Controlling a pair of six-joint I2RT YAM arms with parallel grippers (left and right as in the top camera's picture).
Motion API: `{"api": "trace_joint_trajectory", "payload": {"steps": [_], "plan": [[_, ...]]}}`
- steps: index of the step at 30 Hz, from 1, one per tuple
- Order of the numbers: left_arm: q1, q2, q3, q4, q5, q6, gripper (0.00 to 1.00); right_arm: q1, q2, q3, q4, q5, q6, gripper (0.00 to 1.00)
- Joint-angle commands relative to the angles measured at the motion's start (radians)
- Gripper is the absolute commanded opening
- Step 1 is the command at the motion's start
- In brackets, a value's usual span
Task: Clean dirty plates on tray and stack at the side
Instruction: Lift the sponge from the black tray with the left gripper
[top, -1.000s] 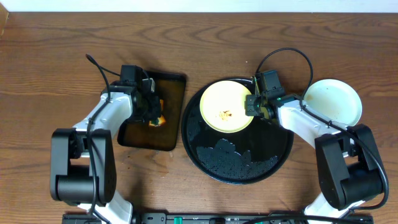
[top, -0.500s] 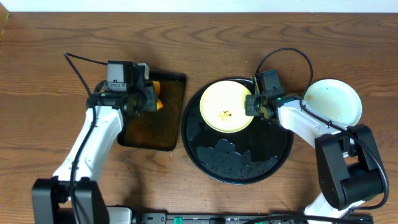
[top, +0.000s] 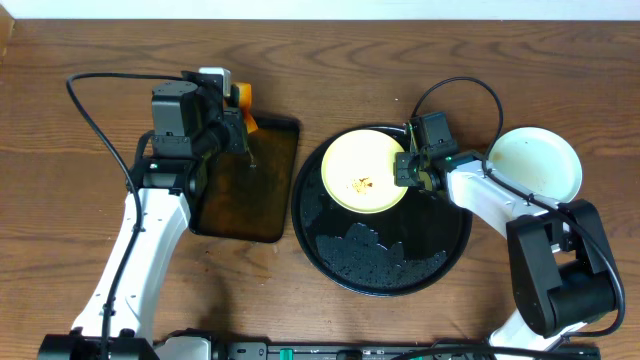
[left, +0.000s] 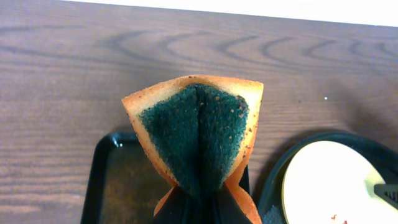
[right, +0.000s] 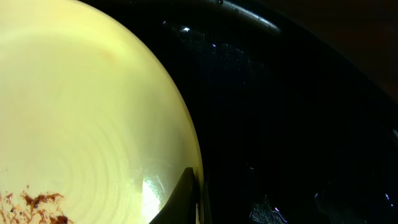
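Observation:
A pale yellow plate (top: 362, 171) with brown specks lies on the upper part of the round black tray (top: 440, 265). My right gripper (top: 404, 168) is shut on the yellow plate's right rim; the wrist view shows a finger over the rim (right: 186, 199) and the wet tray (right: 292, 124). A mint-white plate (top: 535, 162) sits on the table right of the tray. My left gripper (top: 238, 110) is shut on an orange and green sponge (left: 198, 127), folded and held above the far edge of the rectangular tray (top: 245, 180). A third plate is not visible.
The rectangular dark tray lies left of the round tray, nearly touching it. Foam patches lie on the round tray's lower half (top: 375, 250). Bare wood table (top: 80, 150) surrounds both trays. Cables arch over both arms.
My left gripper has lifted the sponge off the rectangular tray and moved it up toward the tray's far edge. The right gripper and yellow plate have not moved.

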Motion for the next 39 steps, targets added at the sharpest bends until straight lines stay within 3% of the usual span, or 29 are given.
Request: {"api": "trace_joint_trajectory", "payload": {"steps": [1,12,18,27,32,39], "plan": [[-0.001,-0.014,0.004,0.005,-0.003,0.017,0.08,0.002,0.027,-0.016,-0.024,0.003,-0.005,0.01],[-0.001,0.106,0.003,-0.257,-0.028,-0.051,0.08,0.002,0.027,-0.016,-0.029,0.003,-0.005,0.01],[-0.003,0.189,0.007,-0.316,0.002,-0.082,0.07,0.002,0.027,-0.016,-0.047,0.003,-0.005,0.01],[-0.09,0.193,0.159,-0.476,-0.002,-0.059,0.07,0.006,0.027,-0.016,-0.064,0.003,-0.006,0.01],[-0.187,0.216,0.226,-0.481,-0.001,-0.042,0.07,0.006,0.027,-0.016,-0.067,0.003,-0.006,0.01],[-0.352,0.283,0.233,-0.337,0.028,-0.006,0.07,0.006,0.027,-0.016,-0.072,0.003,-0.006,0.01]]}}
